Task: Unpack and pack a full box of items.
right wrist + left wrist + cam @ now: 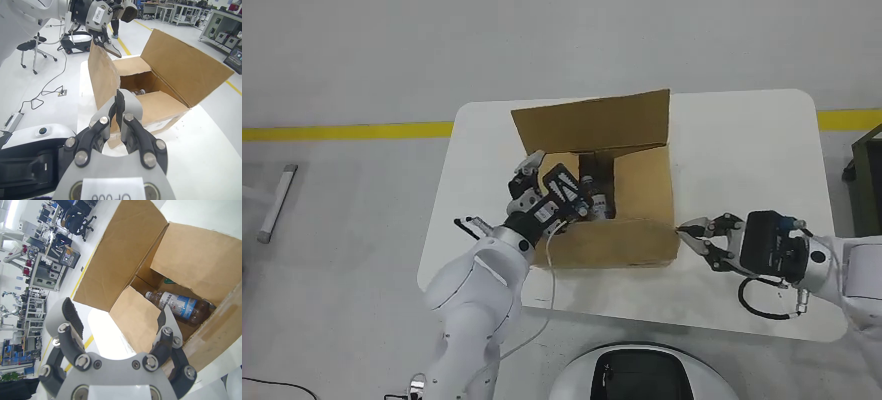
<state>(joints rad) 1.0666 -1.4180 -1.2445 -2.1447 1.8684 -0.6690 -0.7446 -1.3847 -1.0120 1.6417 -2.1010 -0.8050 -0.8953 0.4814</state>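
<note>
An open cardboard box (pixel 642 185) stands mid-table with its flaps up. Inside lies a plastic bottle (pixel 179 308) with a blue-and-white label and dark contents, also seen from above as the bottle (pixel 597 205). A green cap (pixel 168 281) peeks out under the far inner flap. My left gripper (pixel 119 313) is open at the box's left side, straddling the short side flap (pixel 132 308). My right gripper (pixel 117 98) is shut on the end edge of the front flap (pixel 102 75), at the box's front right corner (pixel 674 240).
The white table (pixel 762 150) has bare surface to the right of and behind the box. A dark cabinet (pixel 867 170) stands past the table's right edge. A yellow floor line (pixel 342 130) runs behind the table.
</note>
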